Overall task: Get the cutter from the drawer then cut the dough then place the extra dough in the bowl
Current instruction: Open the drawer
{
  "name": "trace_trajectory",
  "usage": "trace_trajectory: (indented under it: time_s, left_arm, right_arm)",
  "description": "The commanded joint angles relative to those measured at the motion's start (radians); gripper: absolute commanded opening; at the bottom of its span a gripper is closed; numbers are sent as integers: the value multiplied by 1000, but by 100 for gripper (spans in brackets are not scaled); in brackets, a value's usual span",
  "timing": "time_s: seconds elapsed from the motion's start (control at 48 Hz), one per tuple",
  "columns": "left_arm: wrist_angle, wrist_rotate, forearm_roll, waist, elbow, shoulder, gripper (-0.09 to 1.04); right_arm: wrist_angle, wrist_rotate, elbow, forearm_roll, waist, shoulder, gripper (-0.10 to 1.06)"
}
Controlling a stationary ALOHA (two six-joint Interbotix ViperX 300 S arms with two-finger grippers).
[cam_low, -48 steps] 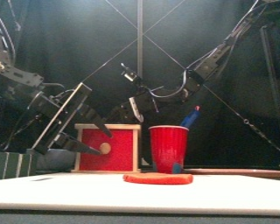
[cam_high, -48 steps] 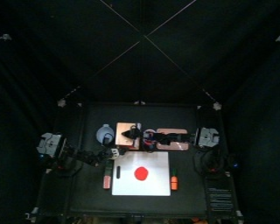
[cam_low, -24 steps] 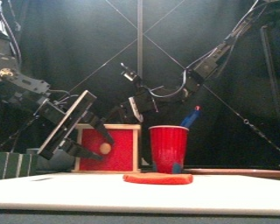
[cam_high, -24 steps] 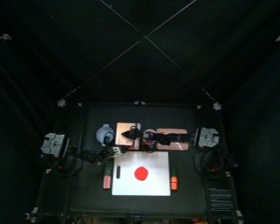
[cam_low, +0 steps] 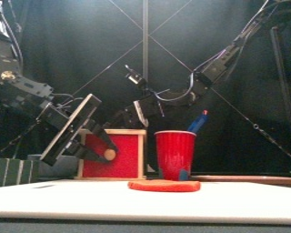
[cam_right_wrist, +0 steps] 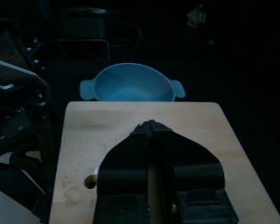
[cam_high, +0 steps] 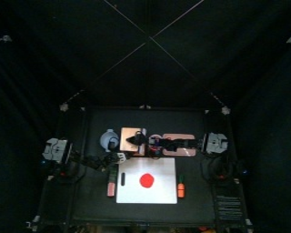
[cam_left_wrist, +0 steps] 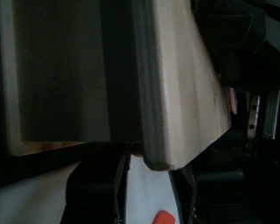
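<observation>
One blue knife (cam_low: 199, 121) in cup (cam_low: 175, 154) beside box (cam_low: 127, 157)

There is one white cutting board (cam_high: 128, 193) on the worktop (cam_high: 83, 206), and it carries one flat red dough disc (cam_high: 145, 180). There are two small things: one pink and dark green piece (cam_high: 110, 188) by the board's left edge and one orange piece (cam_high: 181, 190) by its right edge. Behind the board are one wooden box (cam_low: 124, 164) with a single red drawer front, one blue-grey bowl (cam_right_wrist: 130, 84), one pink tray (cam_high: 178, 140) and one red cup (cam_low: 175, 153). One blue toy knife (cam_low: 199, 120) sticks out of the cup.
</observation>
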Motion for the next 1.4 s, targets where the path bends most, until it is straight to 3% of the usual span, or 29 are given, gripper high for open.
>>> trace_trajectory:
  time_s: [0.021, 0.562, 1.396]
  left_arm:
    - [0, 0, -2, -23, -17, -11, 63]
    - [2, 0, -15, -118, 26, -54, 62]
    - [26, 2, -55, -219, 8, -74, 62]
  right_arm:
    - [-3, 2, -12, 3, 3, -18, 1]
    - [-3, 2, -28, 5, -5, -20, 1]
    - [3, 0, -28, 0, -14, -25, 1]
